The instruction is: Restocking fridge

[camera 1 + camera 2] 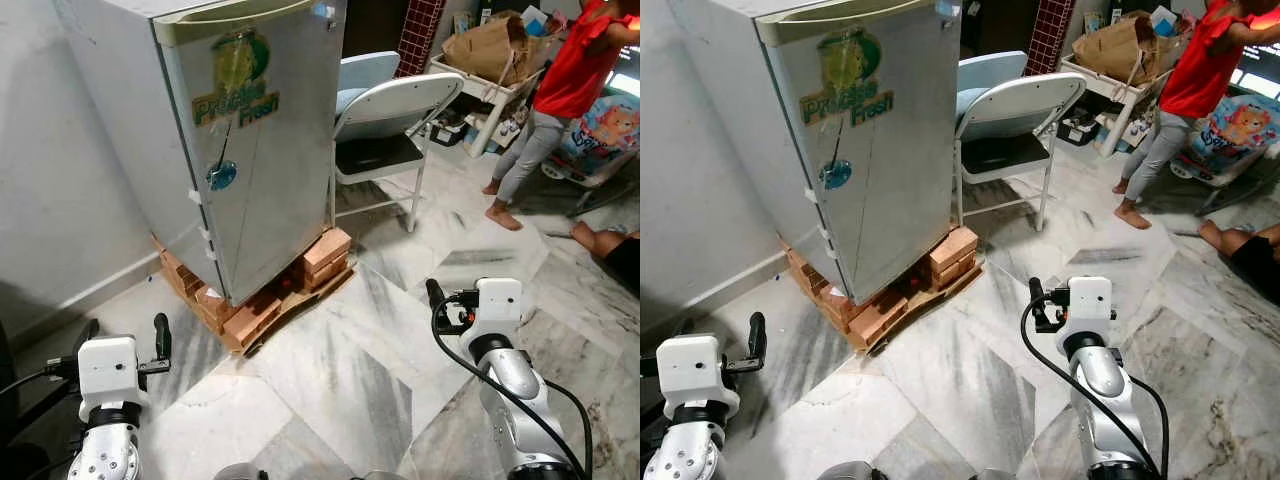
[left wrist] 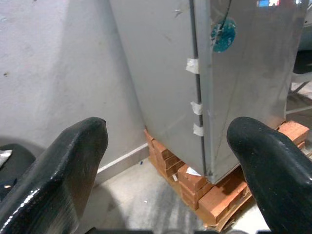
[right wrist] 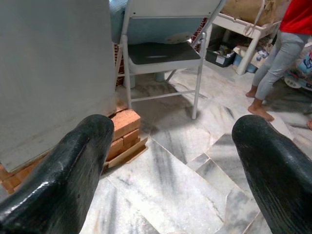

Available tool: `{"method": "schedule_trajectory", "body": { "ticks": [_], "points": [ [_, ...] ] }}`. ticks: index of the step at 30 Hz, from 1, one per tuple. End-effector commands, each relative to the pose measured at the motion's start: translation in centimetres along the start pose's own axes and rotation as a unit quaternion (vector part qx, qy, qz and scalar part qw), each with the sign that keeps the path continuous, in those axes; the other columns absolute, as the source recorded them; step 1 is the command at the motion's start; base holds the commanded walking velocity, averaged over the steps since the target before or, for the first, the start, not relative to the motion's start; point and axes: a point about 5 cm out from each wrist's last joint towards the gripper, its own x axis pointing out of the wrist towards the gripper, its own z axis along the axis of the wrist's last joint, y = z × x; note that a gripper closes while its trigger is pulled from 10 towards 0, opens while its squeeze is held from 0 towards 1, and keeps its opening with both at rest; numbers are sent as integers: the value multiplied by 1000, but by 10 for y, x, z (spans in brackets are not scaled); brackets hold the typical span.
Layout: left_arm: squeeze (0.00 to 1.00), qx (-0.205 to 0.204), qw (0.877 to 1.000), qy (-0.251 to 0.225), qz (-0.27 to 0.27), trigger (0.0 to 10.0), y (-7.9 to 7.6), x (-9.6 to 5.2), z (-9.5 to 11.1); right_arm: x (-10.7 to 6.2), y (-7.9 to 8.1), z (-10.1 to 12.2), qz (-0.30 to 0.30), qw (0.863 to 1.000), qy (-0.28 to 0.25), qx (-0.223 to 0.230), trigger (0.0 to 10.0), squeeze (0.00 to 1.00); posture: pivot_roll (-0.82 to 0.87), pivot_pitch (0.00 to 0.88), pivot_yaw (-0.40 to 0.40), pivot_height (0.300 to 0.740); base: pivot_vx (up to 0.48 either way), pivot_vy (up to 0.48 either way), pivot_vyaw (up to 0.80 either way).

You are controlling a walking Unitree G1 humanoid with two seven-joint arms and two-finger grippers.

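The fridge (image 1: pixel 255 140) stands on a stack of bricks (image 1: pixel 250 315) by the wall (image 1: pixel 60 200). Its door is shut. There is a green sticker (image 1: pixel 238 75) high on the door and a small blue round one (image 1: pixel 221 175) lower down. Bits of white tape (image 2: pixel 194 66) run down the edge where the door meets the side.

The left end effector (image 1: pixel 125 340) is low, in front of the fridge's near corner and well apart from it. Its two black fingers (image 2: pixel 63 161) are spread wide and hold nothing. The right end effector (image 3: pixel 170 156) is out over the marble floor (image 1: pixel 350 370), off to the right of the fridge. Its fingers (image 3: pixel 273 161) are wide open too, and it has hold of nothing.

Behind the fridge is a folding chair (image 1: pixel 395 120). Farther back a person in a red top (image 1: pixel 580 60) stands with bare feet near a white desk (image 1: pixel 470 75) with a brown paper bag (image 1: pixel 490 45) on it. It looks like another person's leg (image 1: pixel 600 240) lies on the floor at the right edge, but it is hard to tell.

The job looks like it has barely begun. The door is not open yet, and I can see no food or drinks ready to go in. What is left, I think, is to get close, pull the door open, fetch the things, put them inside, and shut the door.
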Motion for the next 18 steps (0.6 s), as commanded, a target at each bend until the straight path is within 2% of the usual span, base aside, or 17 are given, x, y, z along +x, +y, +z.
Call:
{"method": "schedule_trajectory", "body": {
  "ticks": [1, 18],
  "points": [
    [0, 1, 1000, -10, -9, 10000, -1, 3, 5, 2, 1, 5, 1, 1000, -6, 0, 10000, 0, 56, 41, -31, 740, 0, 315, -463],
    [0, -7, 1000, -14, -18, 10000, -6, 10, 7, 5, 3, 9, 7, 1000, -13, 7, 10000, 0, 49, 41, -30, 740, 240, 394, -24]
  ]
}}
